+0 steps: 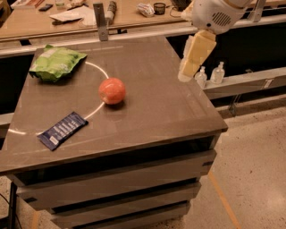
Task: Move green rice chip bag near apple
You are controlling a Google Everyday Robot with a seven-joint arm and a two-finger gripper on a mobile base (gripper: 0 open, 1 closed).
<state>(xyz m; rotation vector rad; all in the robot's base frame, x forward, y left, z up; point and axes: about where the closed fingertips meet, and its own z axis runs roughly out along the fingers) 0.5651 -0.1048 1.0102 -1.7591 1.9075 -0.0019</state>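
Note:
The green rice chip bag (pixel 56 62) lies at the far left corner of the brown table (pixel 147 94). The apple (pixel 111 91), red-orange, sits near the table's middle, apart from the bag. My gripper (pixel 193 60) hangs from the white arm over the table's right edge, well to the right of the apple and far from the bag. It holds nothing that I can see.
A flat dark-blue wrapper bar (pixel 62 130) lies at the table's front left. A white curved line runs across the tabletop. Two small clear bottles (pixel 210 75) stand on a shelf behind the right edge. A cluttered workbench (pixel 89 13) runs along the back.

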